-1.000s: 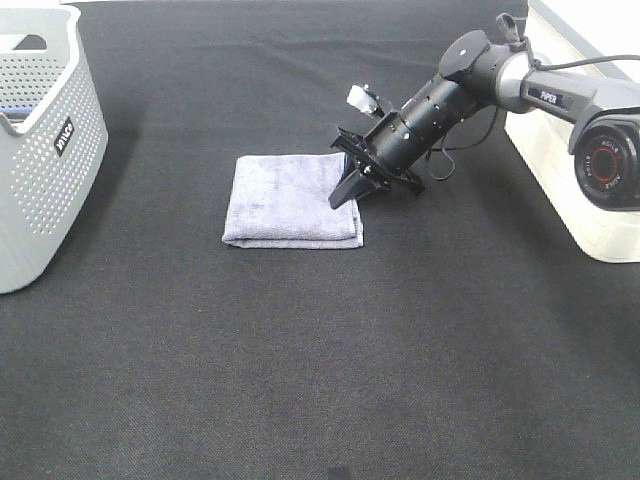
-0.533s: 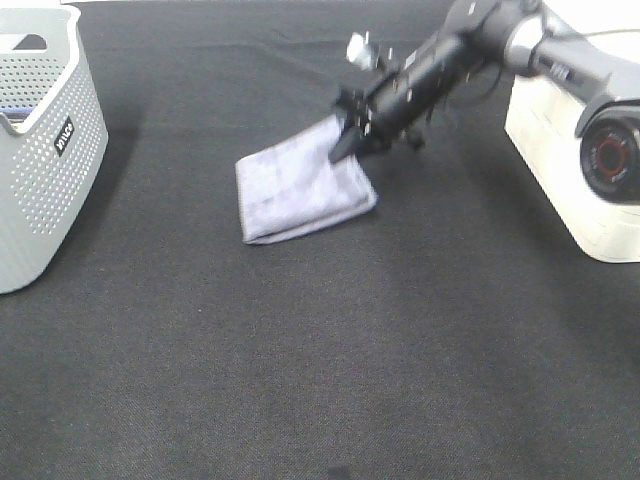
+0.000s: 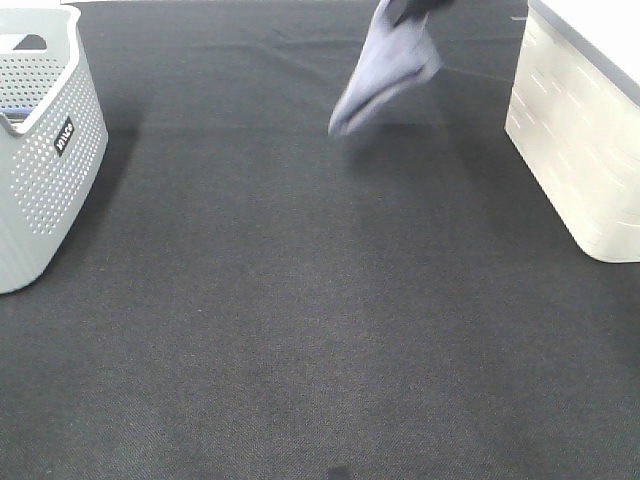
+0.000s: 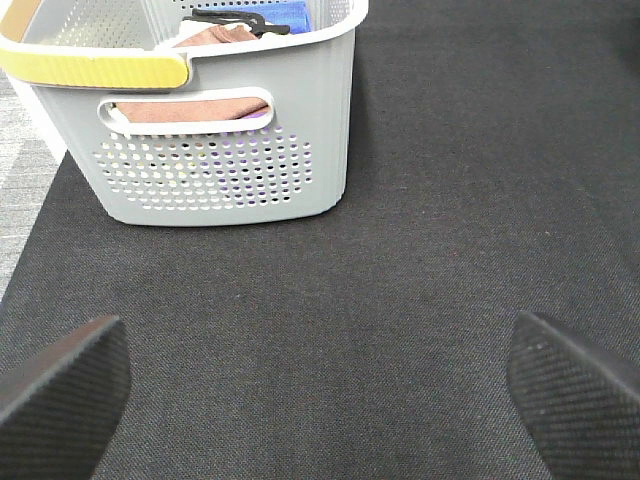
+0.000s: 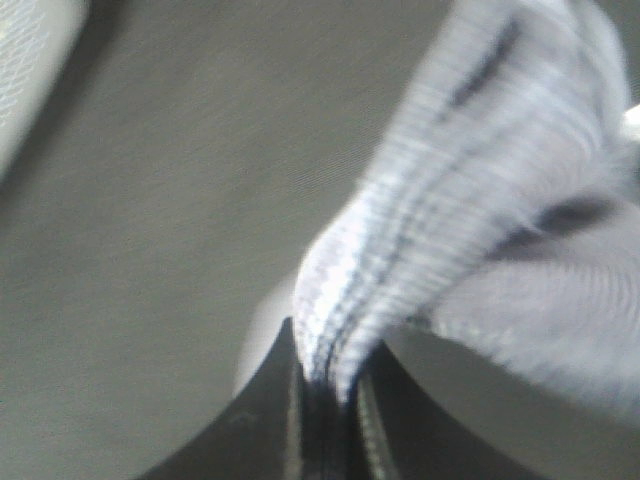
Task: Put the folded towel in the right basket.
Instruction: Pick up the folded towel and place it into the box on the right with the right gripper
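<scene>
The folded lavender-grey towel (image 3: 385,68) hangs in the air at the top centre of the exterior view, lifted off the black mat. My right gripper (image 3: 408,8) holds its upper edge at the very top of the frame, mostly cut off. In the right wrist view the gripper (image 5: 328,395) is shut on the towel (image 5: 470,200), with the cloth pinched between the dark fingers. The right basket (image 3: 585,130), white, stands at the right edge. My left gripper (image 4: 320,375) is open, its two dark fingertips (image 4: 60,375) apart over bare mat.
A grey perforated basket (image 3: 40,140) stands at the left edge; in the left wrist view this basket (image 4: 220,150) holds several folded cloths. A black mat (image 3: 300,330) covers the table.
My right gripper lifted the towel off the mat and carried it up and to the right, towards the back. The right arm has left most of the exterior view.
</scene>
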Robot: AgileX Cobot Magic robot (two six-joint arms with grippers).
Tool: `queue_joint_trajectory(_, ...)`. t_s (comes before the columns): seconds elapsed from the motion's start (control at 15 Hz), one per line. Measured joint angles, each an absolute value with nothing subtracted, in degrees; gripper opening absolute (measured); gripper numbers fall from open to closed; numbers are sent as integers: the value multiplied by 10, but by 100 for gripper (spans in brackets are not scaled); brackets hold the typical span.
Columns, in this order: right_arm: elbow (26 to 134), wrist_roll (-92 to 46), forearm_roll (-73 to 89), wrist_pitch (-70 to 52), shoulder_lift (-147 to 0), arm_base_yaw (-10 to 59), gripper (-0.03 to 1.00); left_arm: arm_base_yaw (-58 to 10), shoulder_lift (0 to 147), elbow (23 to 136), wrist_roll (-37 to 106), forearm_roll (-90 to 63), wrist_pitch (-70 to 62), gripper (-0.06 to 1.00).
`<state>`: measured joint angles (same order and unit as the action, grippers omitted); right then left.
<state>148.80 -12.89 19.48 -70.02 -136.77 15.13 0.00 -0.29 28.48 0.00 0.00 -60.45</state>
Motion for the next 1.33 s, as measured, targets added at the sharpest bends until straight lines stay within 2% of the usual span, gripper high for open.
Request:
queue_joint_trajectory(0.27, 1490, -102, 40, -701, -1274, 138, 6, 0, -3, 285, 0, 0, -604, 97)
queue_joint_trajectory(0.4, 1490, -93, 45, -701, -1254, 98, 6, 0, -3, 285, 0, 0, -604, 97)
queue_joint_trajectory(0.67, 1488, -77, 82, -701, -1240, -29, 6, 0, -3, 285, 0, 0, -604, 97)
queue_joint_trajectory(0.73, 1488, -77, 82, -701, -1240, -29, 6, 0, -3, 285, 0, 0, -604, 97)
queue_joint_trajectory(1.07, 1403, -77, 131, -701, -1243, -118, 6, 0, -3, 285, 0, 0, -604, 97)
queue_joint_trajectory(1.27, 1342, -67, 141, -701, -1271, -121, 7, 0, -3, 285, 0, 0, -604, 97)
queue_joint_trajectory(1.33, 1333, -62, 139, -701, -1279, -121, 12, 0, -3, 285, 0, 0, -604, 97)
